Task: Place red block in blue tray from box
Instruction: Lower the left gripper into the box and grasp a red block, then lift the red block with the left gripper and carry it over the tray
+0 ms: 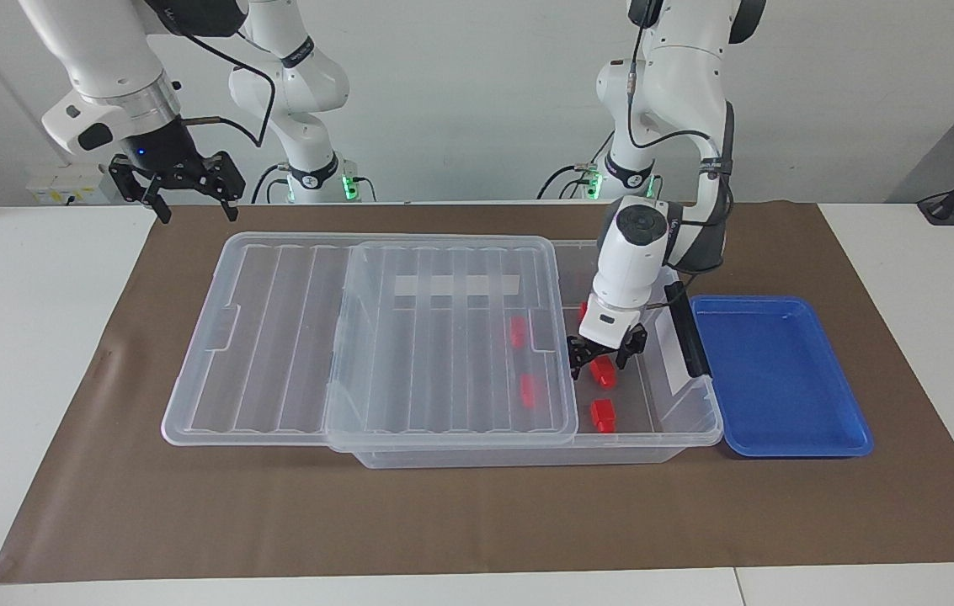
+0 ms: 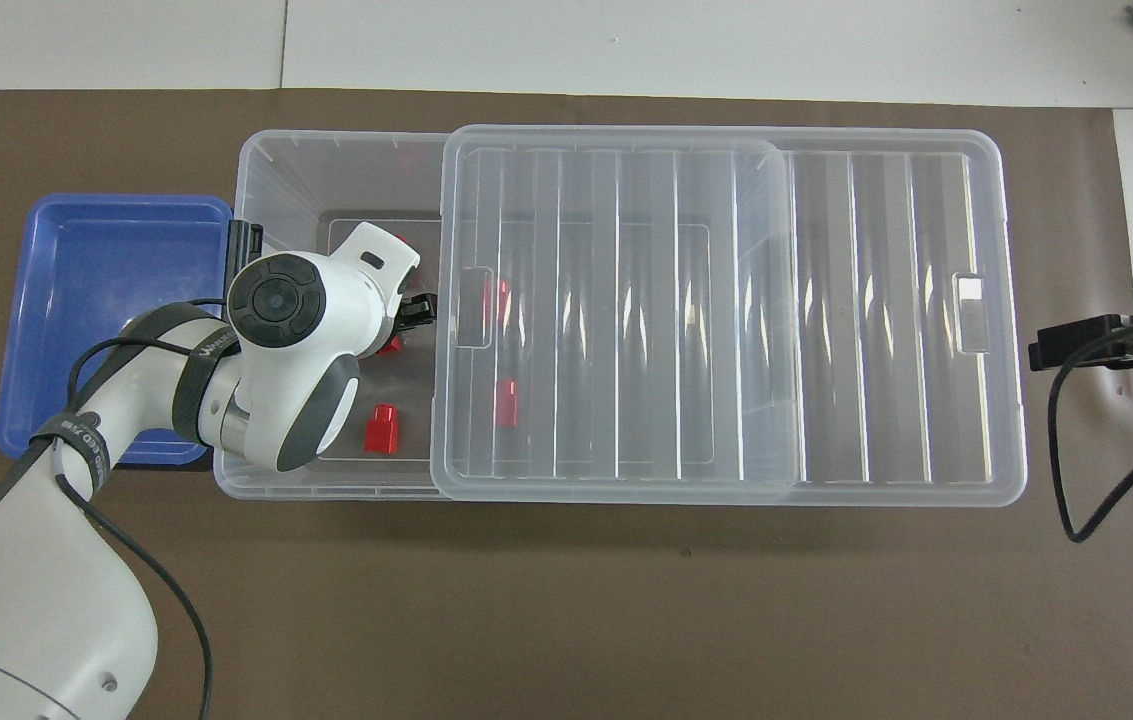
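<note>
The clear box (image 1: 690, 418) (image 2: 266, 160) lies across the mat, its ribbed lid (image 1: 443, 337) (image 2: 616, 300) slid toward the right arm's end, so the end by the blue tray is uncovered. My left gripper (image 1: 600, 364) (image 2: 404, 325) is down in that uncovered end, open, one finger on each side of a red block (image 1: 604, 371) (image 2: 389, 347). A second red block (image 1: 603, 414) (image 2: 383, 428) lies loose beside it. The blue tray (image 1: 780, 374) (image 2: 106, 300) is empty against the box's latch end. My right gripper (image 1: 188, 198) (image 2: 1038, 355) waits open, raised over the right arm's end.
Two more red blocks (image 1: 517, 331) (image 1: 529, 390) show through the lid. Another red block (image 1: 584, 311) is partly hidden by the left wrist. A black latch (image 1: 687, 337) stands on the box wall between gripper and tray. Brown mat (image 1: 443, 522) covers the table.
</note>
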Robot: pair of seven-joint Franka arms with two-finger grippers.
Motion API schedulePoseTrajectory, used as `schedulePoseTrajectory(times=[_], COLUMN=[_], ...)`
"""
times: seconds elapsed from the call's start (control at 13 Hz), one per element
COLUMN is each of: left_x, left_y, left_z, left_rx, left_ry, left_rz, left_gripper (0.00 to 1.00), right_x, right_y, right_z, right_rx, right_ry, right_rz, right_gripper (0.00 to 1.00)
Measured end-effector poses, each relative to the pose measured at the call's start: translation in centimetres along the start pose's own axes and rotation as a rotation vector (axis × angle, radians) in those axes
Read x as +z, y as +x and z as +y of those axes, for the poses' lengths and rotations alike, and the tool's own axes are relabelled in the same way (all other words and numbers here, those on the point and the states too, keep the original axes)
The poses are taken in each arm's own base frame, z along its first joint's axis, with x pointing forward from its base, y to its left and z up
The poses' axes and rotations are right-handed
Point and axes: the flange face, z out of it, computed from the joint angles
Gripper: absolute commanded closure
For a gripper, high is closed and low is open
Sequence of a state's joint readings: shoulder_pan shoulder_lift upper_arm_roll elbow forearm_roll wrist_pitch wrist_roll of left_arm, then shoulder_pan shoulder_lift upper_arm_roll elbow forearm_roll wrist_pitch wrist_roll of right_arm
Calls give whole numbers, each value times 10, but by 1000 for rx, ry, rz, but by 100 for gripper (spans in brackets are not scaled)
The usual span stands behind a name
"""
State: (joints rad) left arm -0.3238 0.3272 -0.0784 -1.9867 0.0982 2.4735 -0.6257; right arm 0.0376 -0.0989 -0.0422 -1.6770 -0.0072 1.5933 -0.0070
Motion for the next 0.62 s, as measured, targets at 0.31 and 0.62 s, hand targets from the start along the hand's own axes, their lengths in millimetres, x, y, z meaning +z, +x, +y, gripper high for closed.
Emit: schedulePoseTrajectory(times=[0.31, 0.62], left_x=[6, 9], left_y=[-4, -6], left_z=[-2, -3], left_rx=[34, 46], left_ry=[22, 34], left_rz=[10, 9], left_gripper=[0, 97], right_x=[0, -4], right_y=[0, 3], right_z=[0, 3], right_rx=[0, 7], right_ry=[0, -1], right_rz=[0, -18], right_gripper=[0, 0])
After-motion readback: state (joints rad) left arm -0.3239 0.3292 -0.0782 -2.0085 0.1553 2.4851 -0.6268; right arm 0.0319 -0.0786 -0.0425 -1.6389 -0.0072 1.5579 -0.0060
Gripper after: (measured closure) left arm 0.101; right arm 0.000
